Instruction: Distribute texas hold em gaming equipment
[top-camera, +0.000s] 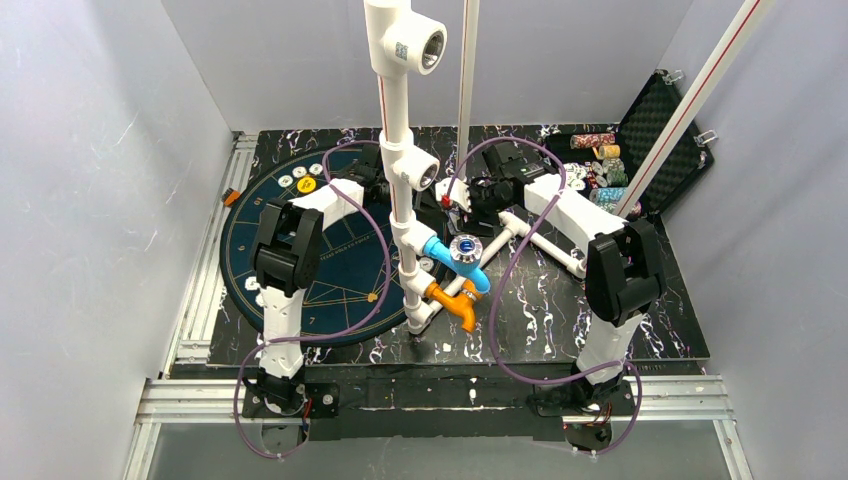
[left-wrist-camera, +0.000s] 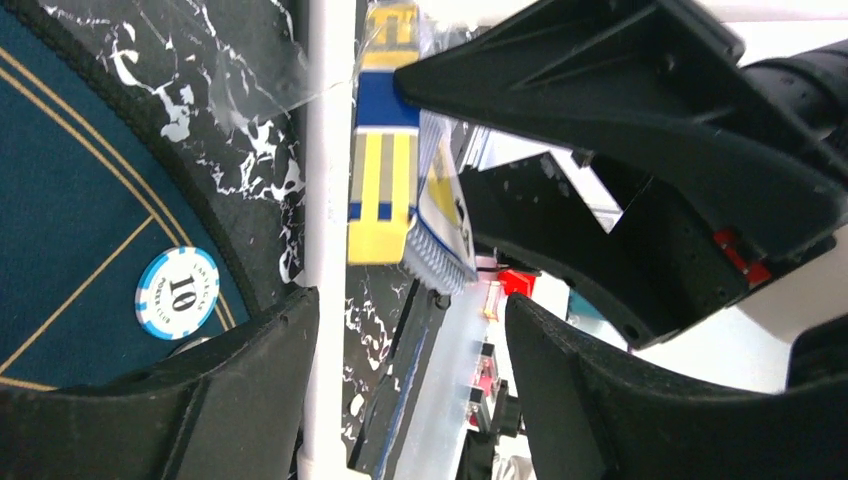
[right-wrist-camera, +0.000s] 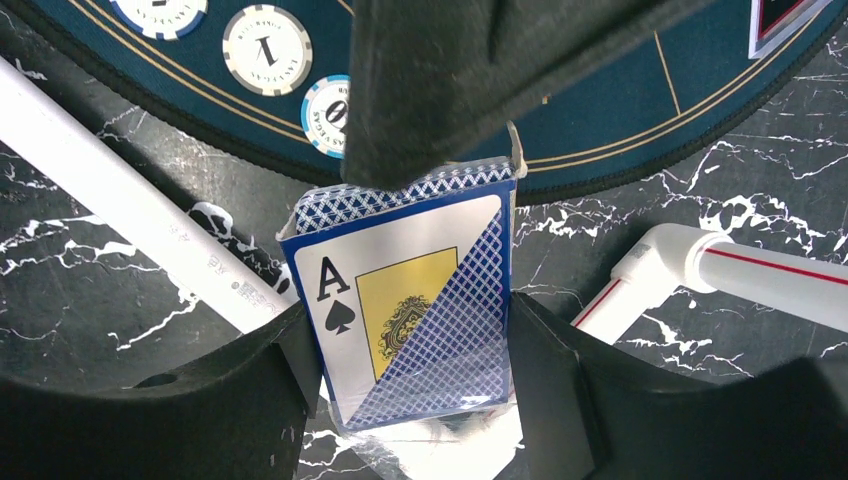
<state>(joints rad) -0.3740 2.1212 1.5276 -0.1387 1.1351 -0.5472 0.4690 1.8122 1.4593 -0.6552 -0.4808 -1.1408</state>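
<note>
Early stage, by my read. On the left of the counter (top-camera: 560, 320), the round blue mat (top-camera: 330, 260) carries a few chips (top-camera: 300, 180) at several places round its rim: white, yellow, a blue ten.

The left arm reaches across the mat toward centre. The left hand (left-wrist-camera: 412, 310) has its fingers apart astride the top end of the card pack (right-wrist-camera: 440, 250), not clamped as far as its wrist view shows.

The card pack is whole, seemingly in clear wrap, and held above the counter just off the mat's edge. No dealing looks started.

The right arm comes in from the right, with the right hand (right-wrist-camera: 407, 315) grasping the card pack by both sides, ace face to its camera.

Far right, the open case (top-camera: 660, 130) holds the chip rows (top-camera: 597, 160), which seem to be most of the chips and are left to hand out.
</note>
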